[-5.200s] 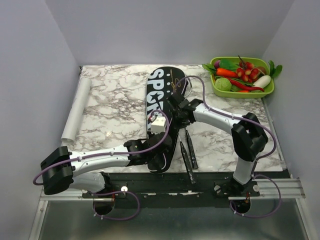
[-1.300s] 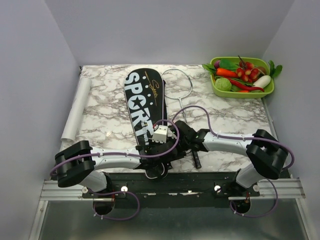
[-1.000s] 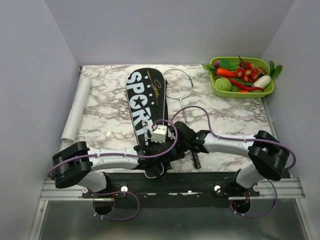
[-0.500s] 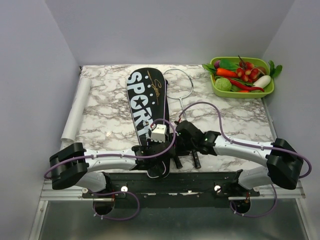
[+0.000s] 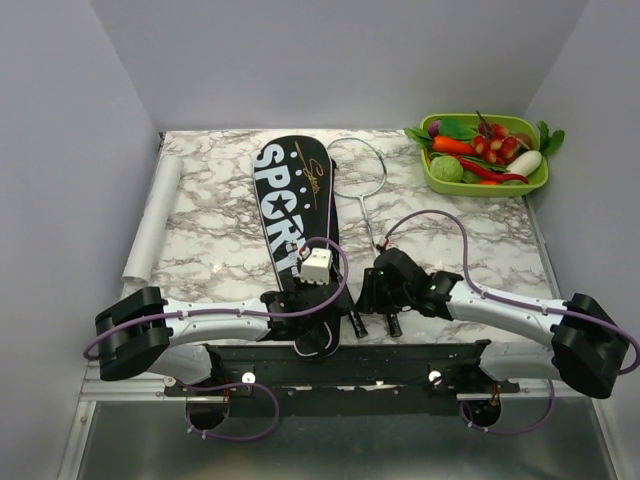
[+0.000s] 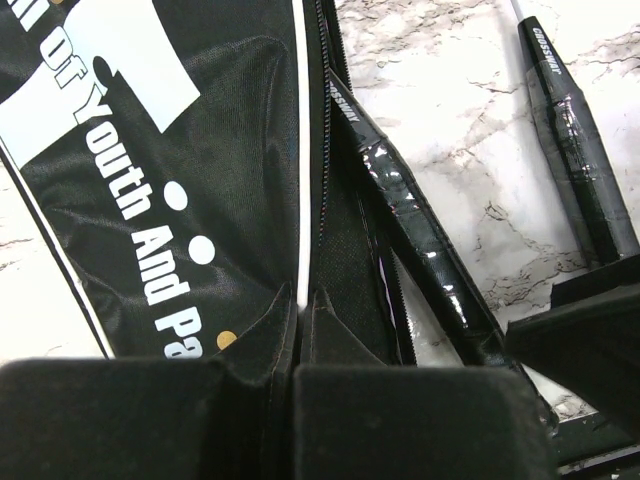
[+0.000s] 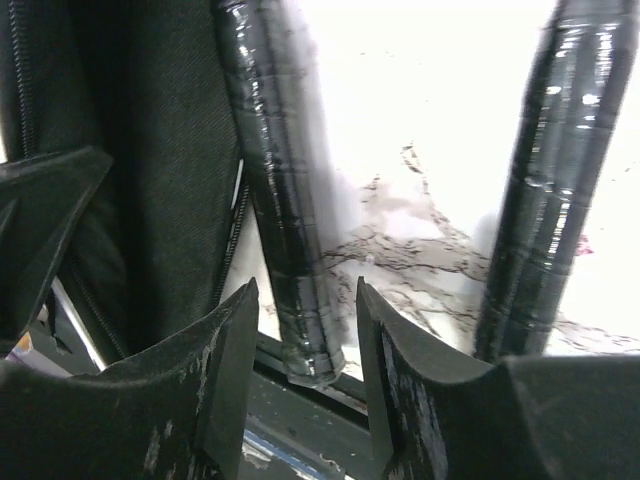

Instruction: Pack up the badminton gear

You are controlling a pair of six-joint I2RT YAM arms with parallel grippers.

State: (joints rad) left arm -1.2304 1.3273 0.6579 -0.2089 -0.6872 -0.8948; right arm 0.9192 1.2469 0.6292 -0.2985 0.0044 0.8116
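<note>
Both left fingers [image 6: 262, 345] are pressing together and pinching the fabric of the black cover [image 6: 150, 150] at its zip edge, near the narrow end. The right fingers [image 7: 225, 350] are standing spread, one on each side of the butt end of the first handle [image 7: 275, 200], and a small gap is showing on both sides of it. This black handle is lying just beside the open zip edge of the cover, at the near edge of the worktop [image 5: 220, 250]. The second handle [image 7: 550, 180] is resting on the marble to the right, a little apart from the first. From above, the cover is lying flat with its white "SPORT" lettering up and its wide end pointing to the back. One racket head [image 5: 358, 165] is lying just beside that wide end, and its thin shaft [image 5: 372, 225] is running toward the right arm. Farther out, a green tray [image 5: 500, 189] of toy vegetables is sitting in the back right corner, and a white roll [image 5: 155, 220] is lying along the left side.
</note>
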